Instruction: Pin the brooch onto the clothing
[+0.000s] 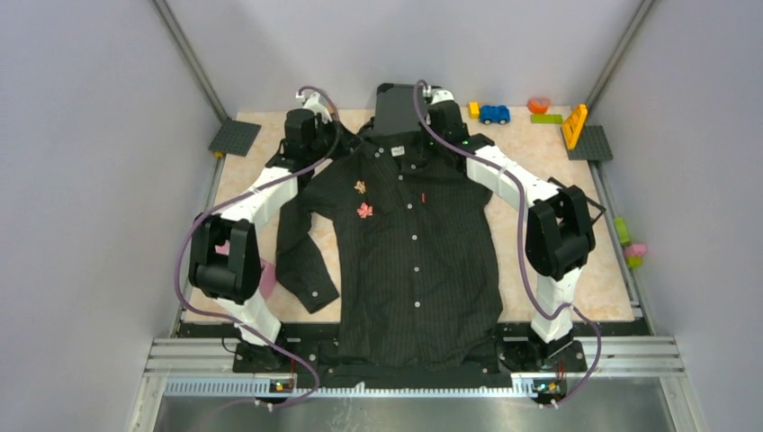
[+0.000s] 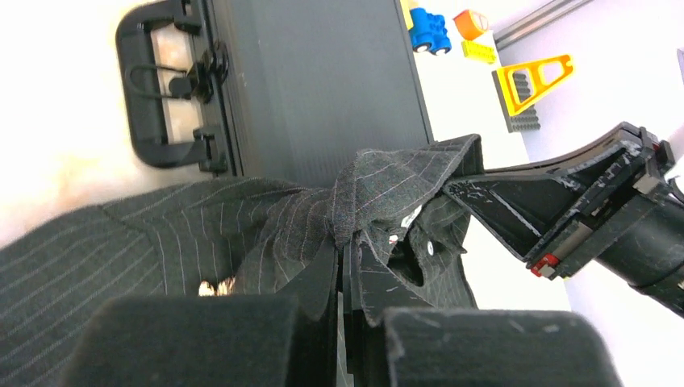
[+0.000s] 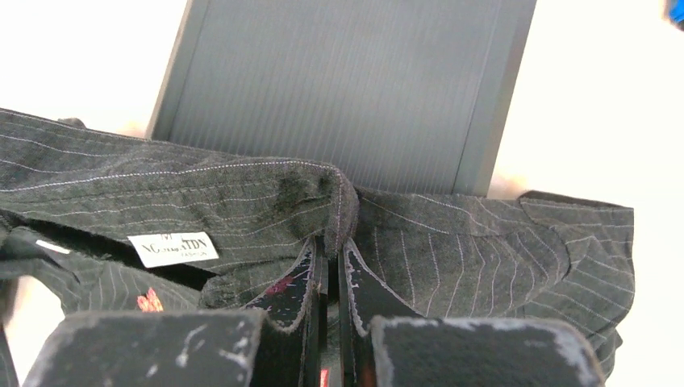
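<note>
The left pincer point(image 2: 345, 246) and right pincer point(image 3: 332, 246) are each pinching the shirt point(image 1: 423, 261) at its collar. The red brooch point(image 1: 364, 211) is lying on the shirt, base-ward of both and nearer the left pincer.

The top view is lit softly and evenly from above, and the shadows on the table point(image 1: 607, 288) are weak. This picture is a little soft overall. The shirt point(image 1: 423, 270) is so dark there that its pinstripes hardly show. In both wrist views the bright table is overexposed to almost pure white, with a warm tint at the left. The near finger pads point(image 2: 193, 339) look large and out of focus, while the ribs of the suitcase point(image 3: 347, 89) are fairly sharp.
</note>
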